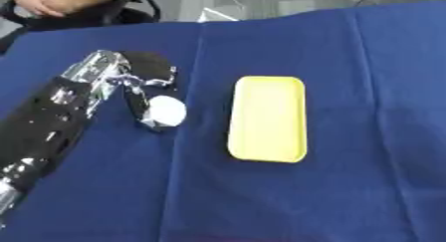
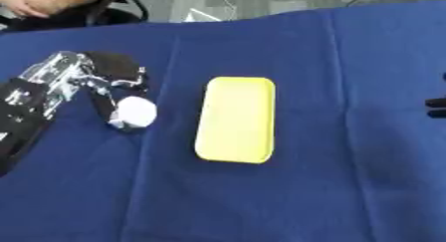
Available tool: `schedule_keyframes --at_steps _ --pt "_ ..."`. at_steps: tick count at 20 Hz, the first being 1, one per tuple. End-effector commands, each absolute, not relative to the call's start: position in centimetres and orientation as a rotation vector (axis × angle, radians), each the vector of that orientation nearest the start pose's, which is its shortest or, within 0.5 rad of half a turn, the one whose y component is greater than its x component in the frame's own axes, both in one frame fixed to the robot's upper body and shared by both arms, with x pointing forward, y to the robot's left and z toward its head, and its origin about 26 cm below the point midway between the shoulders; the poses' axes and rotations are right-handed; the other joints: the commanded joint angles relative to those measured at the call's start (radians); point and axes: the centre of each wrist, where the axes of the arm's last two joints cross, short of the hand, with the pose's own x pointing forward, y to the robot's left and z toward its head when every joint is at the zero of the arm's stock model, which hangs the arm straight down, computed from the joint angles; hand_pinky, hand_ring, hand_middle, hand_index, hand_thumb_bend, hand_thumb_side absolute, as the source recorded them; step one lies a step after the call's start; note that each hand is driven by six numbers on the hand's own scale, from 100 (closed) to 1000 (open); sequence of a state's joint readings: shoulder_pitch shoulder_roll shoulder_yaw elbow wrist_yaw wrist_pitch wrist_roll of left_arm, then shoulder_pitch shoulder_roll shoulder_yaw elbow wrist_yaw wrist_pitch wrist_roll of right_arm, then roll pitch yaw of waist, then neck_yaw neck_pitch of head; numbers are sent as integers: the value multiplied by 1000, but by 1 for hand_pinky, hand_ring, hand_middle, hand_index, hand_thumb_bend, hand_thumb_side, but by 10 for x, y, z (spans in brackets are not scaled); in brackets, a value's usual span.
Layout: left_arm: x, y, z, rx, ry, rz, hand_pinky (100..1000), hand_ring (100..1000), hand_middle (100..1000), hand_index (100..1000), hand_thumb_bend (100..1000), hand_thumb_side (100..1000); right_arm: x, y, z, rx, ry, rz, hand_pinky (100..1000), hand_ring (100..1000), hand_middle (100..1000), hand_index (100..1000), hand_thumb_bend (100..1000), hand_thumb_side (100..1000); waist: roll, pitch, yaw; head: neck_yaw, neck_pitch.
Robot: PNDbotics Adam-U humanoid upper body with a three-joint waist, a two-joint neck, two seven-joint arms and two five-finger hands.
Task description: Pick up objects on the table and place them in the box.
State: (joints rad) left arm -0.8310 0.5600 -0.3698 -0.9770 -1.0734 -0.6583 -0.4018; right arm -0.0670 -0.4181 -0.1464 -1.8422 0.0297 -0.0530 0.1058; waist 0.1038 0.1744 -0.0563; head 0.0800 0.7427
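A small white rounded object [image 1: 166, 110] is at the left of the scene, just above or on the blue cloth; whether it touches the cloth cannot be told. It is close by the left robot hand [image 1: 144, 84], whose dark fingers [image 1: 135, 106] are open, so that the hand is not closed upon the object. What the object is cannot be made out beyond its white colour and rounded shape. To its right, near but apart from it, a shallow yellow box [image 1: 268, 119] with rounded corners is laid flat on the counter [image 1: 348, 186], its long side running away from the robot. Nothing is seen inside the box; only its plain yellow floor is shown. The counter is covered by a blue cloth with faint folds. The left arm, black with silver joints, is brought in from the lower left edge. Of the right robot hand [image 2: 437, 106] only dark fingertips are seen at the right edge of the right eye view, and its state cannot be told.
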Motion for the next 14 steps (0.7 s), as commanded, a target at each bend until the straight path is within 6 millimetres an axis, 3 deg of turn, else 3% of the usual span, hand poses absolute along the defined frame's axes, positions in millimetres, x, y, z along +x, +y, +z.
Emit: schedule_keyframes --at_steps 1,4,8,9,14 --pt "456 304 153 -1026 1634 3064 640 452 374 455 388 295 281 -350 132 -382 -1948 435 671 689 887 973 281 775 -7 -8 1 -9 -19" --pt "456 306 153 -1019 1688 3075 637 451 373 455 376 292 281 -350 132 -381 -1947 435 671 689 887 973 281 775 -8 -8 2 -9 -19" --pt "455 309 159 -1017 1858 3030 621 439 367 453 294 268 281 -350 131 -381 -1946 434 671 688 887 973 282 775 -8 -9 2 -10 -21" --pt "455 309 164 -1016 1922 3001 614 430 360 449 253 254 281 -350 131 -382 -1945 434 671 689 887 973 282 775 -8 -9 3 -10 -20" --pt "454 299 197 -1008 2091 2905 615 428 359 448 258 252 281 -350 130 -381 -1941 438 671 689 887 973 282 775 -7 -14 6 -8 -21"
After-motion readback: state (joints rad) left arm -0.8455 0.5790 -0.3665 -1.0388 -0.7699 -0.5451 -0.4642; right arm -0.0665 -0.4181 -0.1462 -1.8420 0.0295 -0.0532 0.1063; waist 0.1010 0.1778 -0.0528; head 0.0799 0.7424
